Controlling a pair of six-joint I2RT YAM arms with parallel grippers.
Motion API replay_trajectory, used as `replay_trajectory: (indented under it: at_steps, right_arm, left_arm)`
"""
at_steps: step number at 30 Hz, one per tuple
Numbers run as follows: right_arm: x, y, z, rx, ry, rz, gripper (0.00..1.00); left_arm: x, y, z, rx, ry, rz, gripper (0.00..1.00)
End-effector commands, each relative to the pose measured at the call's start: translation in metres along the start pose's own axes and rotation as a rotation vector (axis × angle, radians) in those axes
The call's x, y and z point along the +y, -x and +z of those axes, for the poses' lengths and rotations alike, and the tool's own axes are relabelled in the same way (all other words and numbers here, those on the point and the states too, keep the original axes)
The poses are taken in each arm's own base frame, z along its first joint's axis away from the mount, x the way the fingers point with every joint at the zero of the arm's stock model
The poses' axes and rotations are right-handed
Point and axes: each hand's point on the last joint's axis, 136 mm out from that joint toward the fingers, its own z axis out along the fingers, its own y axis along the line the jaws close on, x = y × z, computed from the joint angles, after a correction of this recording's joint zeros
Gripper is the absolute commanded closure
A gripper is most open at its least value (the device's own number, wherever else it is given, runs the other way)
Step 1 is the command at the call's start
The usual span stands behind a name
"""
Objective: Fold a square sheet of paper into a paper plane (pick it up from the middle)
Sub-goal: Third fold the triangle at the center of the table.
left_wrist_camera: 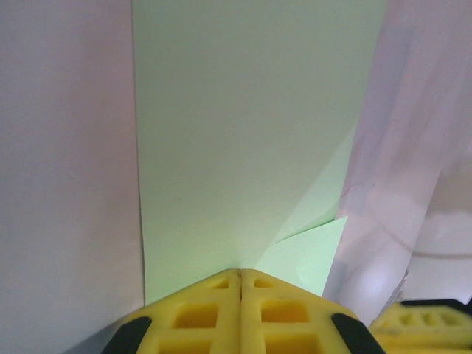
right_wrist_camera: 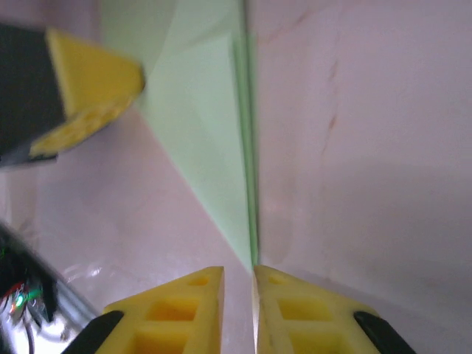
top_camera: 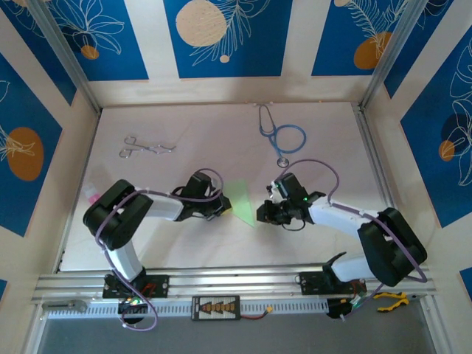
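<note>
My arms crouch inward: left fingers [left_wrist_camera: 195, 313] together at the paper plane's [top_camera: 240, 200] edge, right fingers [right_wrist_camera: 295, 313] slightly apart at its tip.

text: none legible | brands, numbers, labels: none legible | signs: row of small orange triangle marks on black box [top_camera: 215, 307], 6 o'clock in top view, any wording too small to tell

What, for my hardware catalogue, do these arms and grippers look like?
Both the left arm and right arm have white links and black joints, each trailed by a looping purple cable. The left gripper and right gripper carry yellow fingers with square recesses on black bases.
</note>
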Motion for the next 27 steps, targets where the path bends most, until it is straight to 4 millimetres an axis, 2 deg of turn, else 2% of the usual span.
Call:
replay_trajectory:
  at_steps: [1,3,7,12,18,27]
  right_arm:
    - [-0.014,0.021,-0.007,-0.092,-0.19,-0.014,0.76]
    - [-0.003,0.027,-0.005,-0.103,-0.151,-0.033,0.7]
    - [0.017,0.034,0.006,-0.066,-0.055,-0.048,0.69]
    - [0.022,0.033,0.022,-0.006,-0.032,-0.043,0.68]
    - [0.026,0.032,0.03,0.02,-0.006,-0.047,0.71]
    - [0.026,0.033,0.033,0.034,-0.005,-0.059,0.8]
  left_arm:
    - [0.008,-0.008,-0.003,-0.044,0.035,-0.075,1.0]
    - [0.001,-0.011,-0.003,-0.054,0.025,-0.064,0.98]
    - [-0.01,-0.008,-0.012,-0.09,0.019,-0.017,0.9]
    - [-0.009,-0.001,-0.028,-0.121,0.06,0.027,0.77]
    - [-0.005,0.008,-0.041,-0.14,0.044,0.017,0.74]
    - [0.0,0.011,-0.043,-0.122,0.055,0.024,0.73]
